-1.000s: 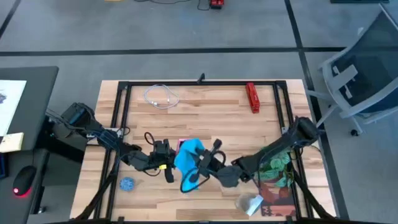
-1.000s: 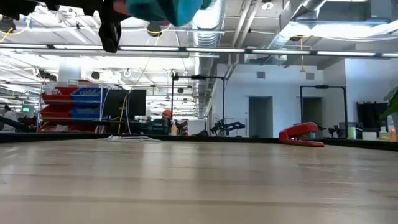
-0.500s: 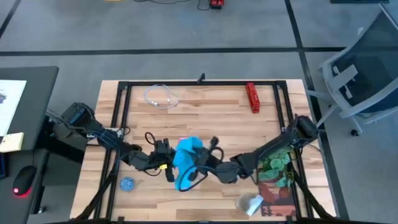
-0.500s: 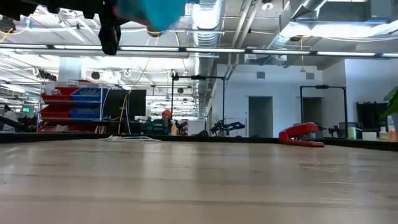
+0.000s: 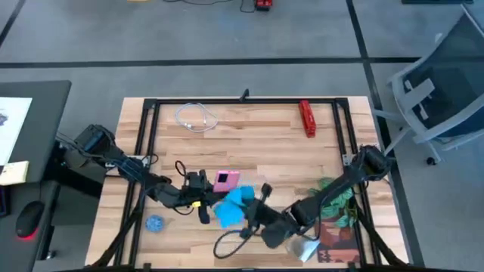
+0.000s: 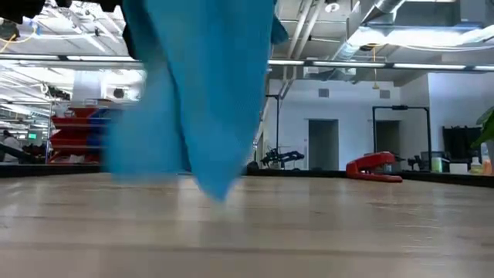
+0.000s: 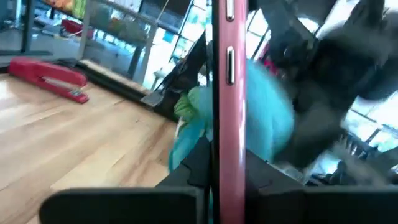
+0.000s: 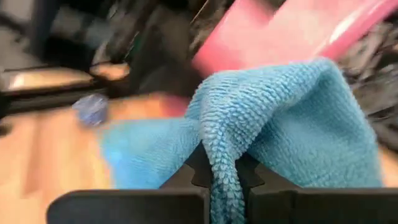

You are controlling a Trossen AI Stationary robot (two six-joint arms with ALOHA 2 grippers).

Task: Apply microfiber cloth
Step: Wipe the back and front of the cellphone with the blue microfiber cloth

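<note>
My left gripper [image 5: 215, 185] is left of the table's middle, shut on a pink phone [image 5: 225, 180]. In the left wrist view the phone [image 7: 224, 74] shows edge-on. The sky-blue microfiber cloth [image 5: 235, 203] hangs in a bunch just nearer than the phone, with my right gripper [image 5: 249, 211] shut on it. In the low view the cloth [image 6: 208, 100] droops toward the tabletop; I cannot tell whether its lowest tip [image 6: 220, 193] touches the wood. My left gripper pinches the phone's nearer end [image 7: 225, 171] between its two fingers, one on each broad face, coming roughly level from the table's left. The phone sticks out past the fingertips toward the table's right. My right gripper pinches a bunched fold of the cloth [image 8: 221, 158] between its two fingers, several layers thick, coming from the table's right. The rest of the cloth spreads beyond the fingertips and hangs slack below them.
A small blue ball [image 5: 155, 223] lies near the front left. A red stapler [image 5: 306, 118] and a coiled white cable [image 5: 197, 117] lie at the far side. A green plant [image 5: 336, 198] and a clear object [image 5: 303, 246] sit front right. A black cable loop [image 5: 225, 242] near the front edge is part of my right arm.
My right gripper has drawn the cloth toward the table's near edge and downward, off the phone. The cloth covered the phone a second ago; now it hangs low beside it and the pink phone shows uncovered.
</note>
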